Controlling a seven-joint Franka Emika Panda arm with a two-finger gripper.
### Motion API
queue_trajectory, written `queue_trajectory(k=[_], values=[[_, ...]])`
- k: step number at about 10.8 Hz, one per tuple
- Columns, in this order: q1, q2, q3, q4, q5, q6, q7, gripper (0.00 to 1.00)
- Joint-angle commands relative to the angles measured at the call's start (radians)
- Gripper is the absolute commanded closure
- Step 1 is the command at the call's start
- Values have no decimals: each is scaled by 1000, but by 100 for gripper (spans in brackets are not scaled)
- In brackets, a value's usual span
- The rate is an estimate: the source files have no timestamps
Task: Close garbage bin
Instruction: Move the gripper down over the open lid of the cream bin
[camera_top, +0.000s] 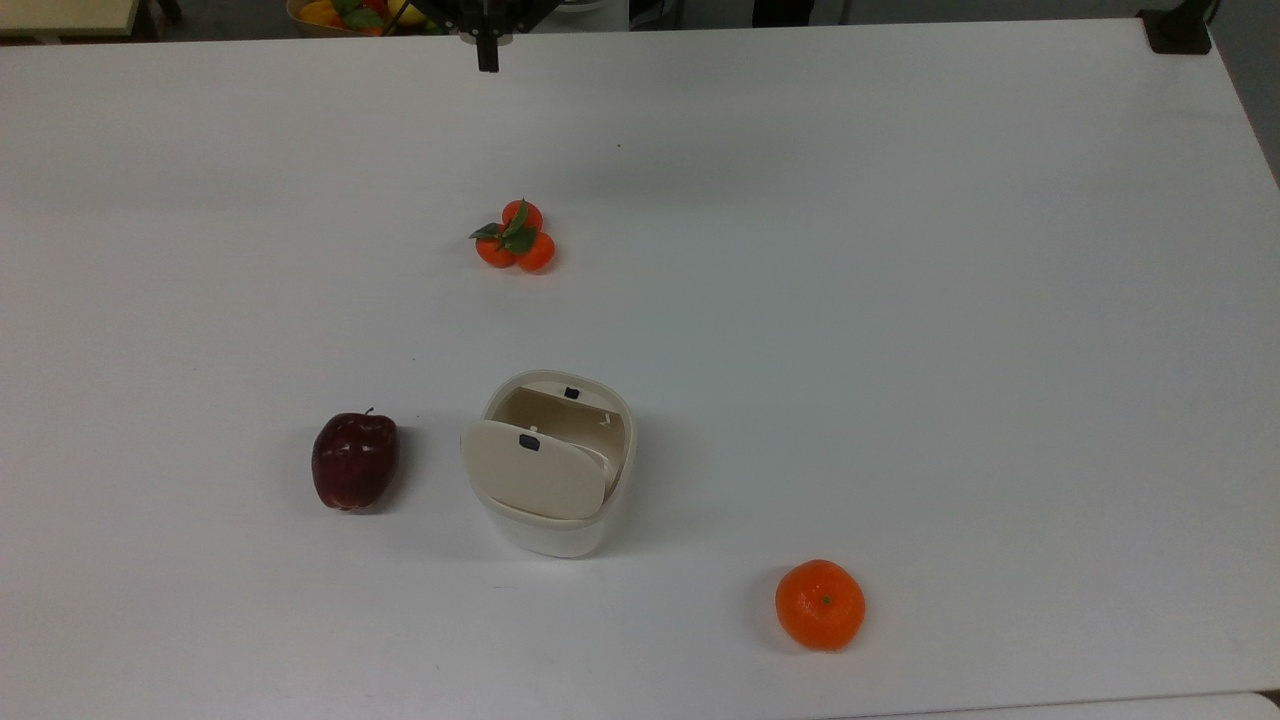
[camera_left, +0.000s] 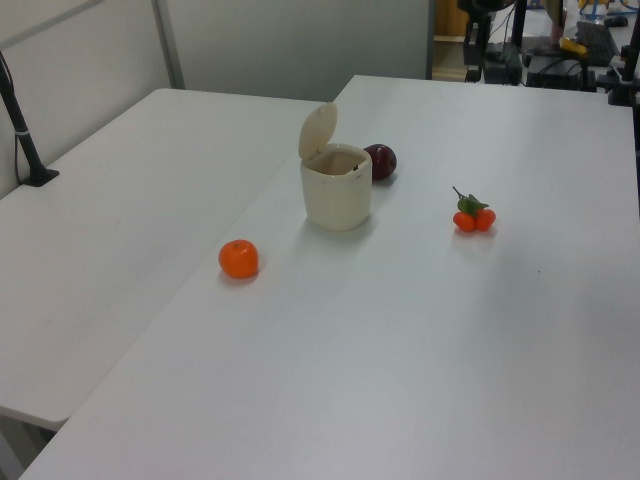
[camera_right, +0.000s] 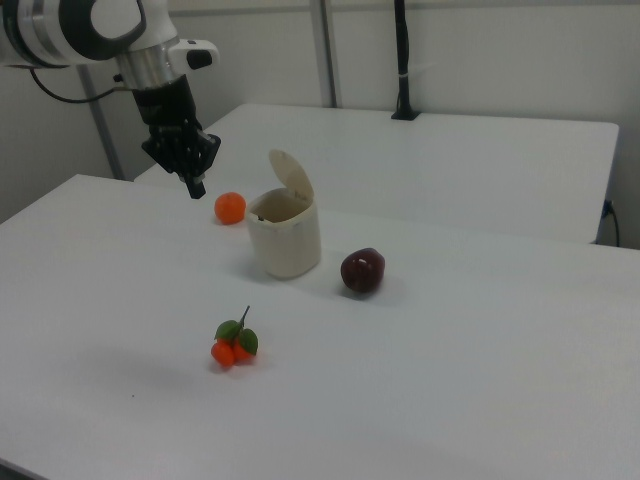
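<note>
The garbage bin (camera_top: 556, 500) is a cream-white tub standing on the white table (camera_top: 900, 300); its beige lid (camera_top: 535, 470) with a small black button stands raised, leaving the inside open. In the left view the garbage bin (camera_left: 336, 192) has its lid (camera_left: 318, 130) upright, and the right view shows the same garbage bin (camera_right: 286, 235). My gripper (camera_top: 487, 55) hangs at the top view's upper edge, far from the bin, its fingers closed together on nothing. In the right view the gripper (camera_right: 196, 186) hovers high above the table to the bin's left.
A dark red apple (camera_top: 354, 462) lies left of the bin in the top view. A cluster of small oranges with leaves (camera_top: 515, 236) sits between bin and gripper. A single orange (camera_top: 820, 604) lies at the top view's lower right. A black post (camera_left: 25, 130) stands on the adjoining table.
</note>
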Motion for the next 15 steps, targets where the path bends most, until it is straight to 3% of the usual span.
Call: queue_trajectory(k=[1,6,15], values=[[4,0,-2,-9,14,50,31,100],[8,98,-2,-9,-2,356,245,100],[4,283,-4,-7,-11,1002,367,100]])
